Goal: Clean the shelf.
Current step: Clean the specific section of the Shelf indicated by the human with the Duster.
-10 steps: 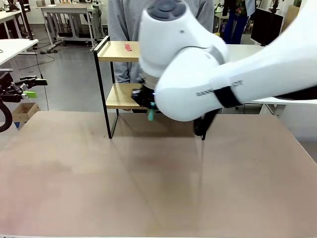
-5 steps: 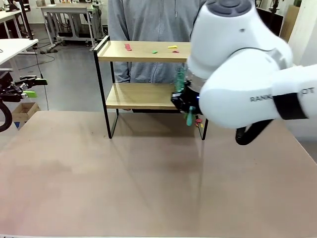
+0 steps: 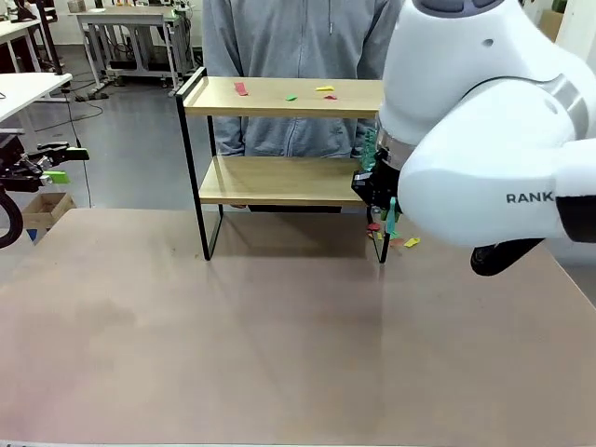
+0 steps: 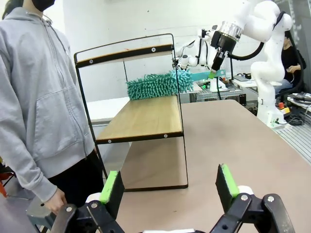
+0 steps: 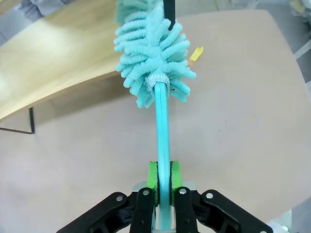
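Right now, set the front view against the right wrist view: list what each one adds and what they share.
Front view: the shelf's top board with coloured scraps on it, and a person in a grey hoodie behind it. Right wrist view: the duster, with its fluffy teal head, its handle pinched in the shut right claw. Shared: the shelf's lower board, the brown table and a yellow scrap lying on it beside the shelf.

The shelf (image 3: 270, 182) stood at the far side of the table (image 3: 279, 354), with a person (image 3: 289, 37) right behind it. Scraps (image 3: 241, 88) lay on its top board (image 3: 270, 102), and other scraps (image 3: 410, 242) on the table by its right front leg. The duster (image 5: 151, 63), held in the right gripper (image 5: 164, 177), reached over the lower board's (image 4: 146, 116) right end.
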Robot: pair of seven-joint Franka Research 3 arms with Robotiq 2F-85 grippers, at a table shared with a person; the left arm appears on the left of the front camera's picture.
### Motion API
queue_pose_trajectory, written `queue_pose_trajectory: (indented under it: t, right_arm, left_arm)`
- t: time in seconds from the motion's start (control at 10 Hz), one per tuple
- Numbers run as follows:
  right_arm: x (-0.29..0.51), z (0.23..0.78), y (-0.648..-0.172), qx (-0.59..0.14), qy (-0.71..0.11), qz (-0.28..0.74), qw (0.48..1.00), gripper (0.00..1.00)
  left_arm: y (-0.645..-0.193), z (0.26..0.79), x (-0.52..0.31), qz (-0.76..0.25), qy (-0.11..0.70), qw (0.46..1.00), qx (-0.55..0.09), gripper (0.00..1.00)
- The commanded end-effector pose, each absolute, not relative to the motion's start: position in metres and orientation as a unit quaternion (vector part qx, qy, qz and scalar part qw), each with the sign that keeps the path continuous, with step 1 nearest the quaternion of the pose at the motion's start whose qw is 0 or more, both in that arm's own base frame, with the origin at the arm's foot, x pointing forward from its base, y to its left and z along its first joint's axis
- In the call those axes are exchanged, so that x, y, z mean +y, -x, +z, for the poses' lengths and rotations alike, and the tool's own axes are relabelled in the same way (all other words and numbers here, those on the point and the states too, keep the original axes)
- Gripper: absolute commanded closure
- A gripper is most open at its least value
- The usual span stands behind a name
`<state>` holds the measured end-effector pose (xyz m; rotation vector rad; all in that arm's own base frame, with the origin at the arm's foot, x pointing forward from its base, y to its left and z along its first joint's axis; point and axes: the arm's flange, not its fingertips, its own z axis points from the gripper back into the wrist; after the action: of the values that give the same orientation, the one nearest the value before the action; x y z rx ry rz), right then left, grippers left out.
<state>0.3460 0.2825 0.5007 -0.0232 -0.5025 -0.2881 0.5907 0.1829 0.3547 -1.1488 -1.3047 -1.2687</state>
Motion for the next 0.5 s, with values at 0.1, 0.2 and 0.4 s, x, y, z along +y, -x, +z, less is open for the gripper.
queue_pose_trajectory:
  t: [0.1,0.2,0.4]
  right_arm:
    - [0.273,0.496,-0.355,-0.233,0.008,-0.151,0.961,0.87]
    - [0.281,0.498,-0.348,-0.244,0.012,-0.145,0.959,0.87]
    - [0.266,0.514,-0.334,-0.274,-0.061,-0.078,0.957,0.87]
  left_arm:
    - [-0.588,0.356,0.182,-0.524,0.466,0.473,-0.534,0.0]
    - [-0.588,0.356,0.182,-0.524,0.466,0.473,-0.534,0.0]
    - [-0.588,0.356,0.182,-0.524,0.466,0.473,-0.534,0.0]
